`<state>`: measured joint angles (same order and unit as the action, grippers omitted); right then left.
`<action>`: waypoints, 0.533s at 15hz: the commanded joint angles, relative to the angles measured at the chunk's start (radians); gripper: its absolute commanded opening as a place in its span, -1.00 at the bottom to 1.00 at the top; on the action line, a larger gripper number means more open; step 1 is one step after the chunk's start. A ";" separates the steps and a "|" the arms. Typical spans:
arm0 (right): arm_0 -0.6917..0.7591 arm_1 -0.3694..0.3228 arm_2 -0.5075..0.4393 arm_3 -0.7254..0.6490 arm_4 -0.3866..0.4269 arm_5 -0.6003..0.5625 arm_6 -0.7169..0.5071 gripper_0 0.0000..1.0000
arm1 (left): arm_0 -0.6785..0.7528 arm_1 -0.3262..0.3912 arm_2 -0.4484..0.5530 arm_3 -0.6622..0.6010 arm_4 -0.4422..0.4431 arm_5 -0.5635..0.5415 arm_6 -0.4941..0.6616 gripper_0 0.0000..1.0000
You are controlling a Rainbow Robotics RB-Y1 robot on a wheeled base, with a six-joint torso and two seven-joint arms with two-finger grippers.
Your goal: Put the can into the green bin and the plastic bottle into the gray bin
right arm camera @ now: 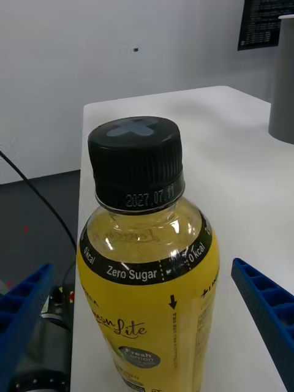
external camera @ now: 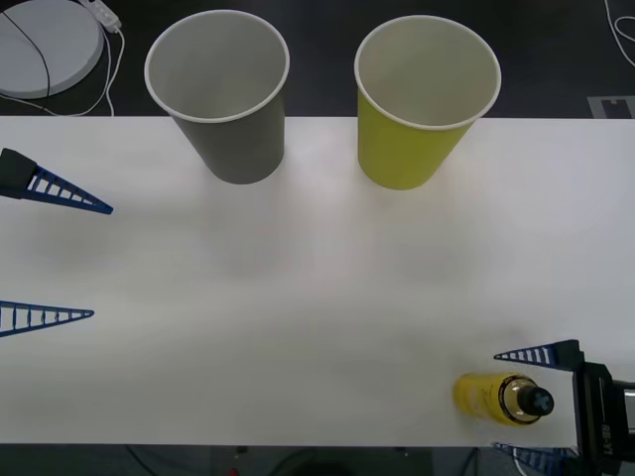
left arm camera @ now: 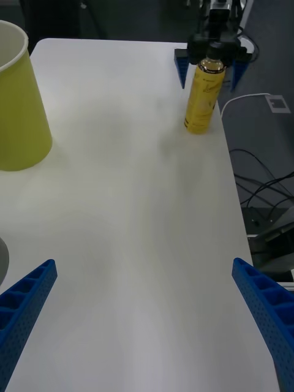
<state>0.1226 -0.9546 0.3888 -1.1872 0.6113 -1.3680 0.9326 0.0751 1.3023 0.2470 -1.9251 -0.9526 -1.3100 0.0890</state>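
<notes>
The plastic bottle [external camera: 499,398] stands upright near the table's front right corner, amber-yellow with a black cap [right arm camera: 136,160]. My right gripper [external camera: 496,402] is open around it, one blue finger on each side and a gap showing on both. The gray bin [external camera: 220,94] and the green bin [external camera: 422,99] stand side by side at the far edge, both empty. My left gripper [external camera: 101,262] hangs open over the table's left side, holding nothing. In the left wrist view the bottle [left arm camera: 205,98] stands far off, the green bin [left arm camera: 18,104] to one side. The can is out of view.
A white round disc [external camera: 45,45] with a cable lies beyond the table's far left corner. The white table [external camera: 298,297] stretches bare between the cups and the bottle. The bottle stands close to the table's front and right edges, with cables on the floor beyond.
</notes>
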 commanded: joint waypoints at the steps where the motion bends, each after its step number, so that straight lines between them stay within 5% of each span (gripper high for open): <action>1: -0.011 0.003 0.016 0.000 -0.005 0.001 0.000 1.00 | 0.000 0.000 0.000 0.000 0.000 0.000 0.000 1.00; 8: -0.021 0.010 0.028 -0.005 -0.004 0.001 -0.005 1.00 | 0.000 0.000 0.000 0.000 0.000 0.000 0.000 1.00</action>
<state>0.1012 -0.9450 0.4173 -1.1917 0.6070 -1.3667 0.9310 0.0752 1.3023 0.2470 -1.9251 -0.9526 -1.3100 0.0889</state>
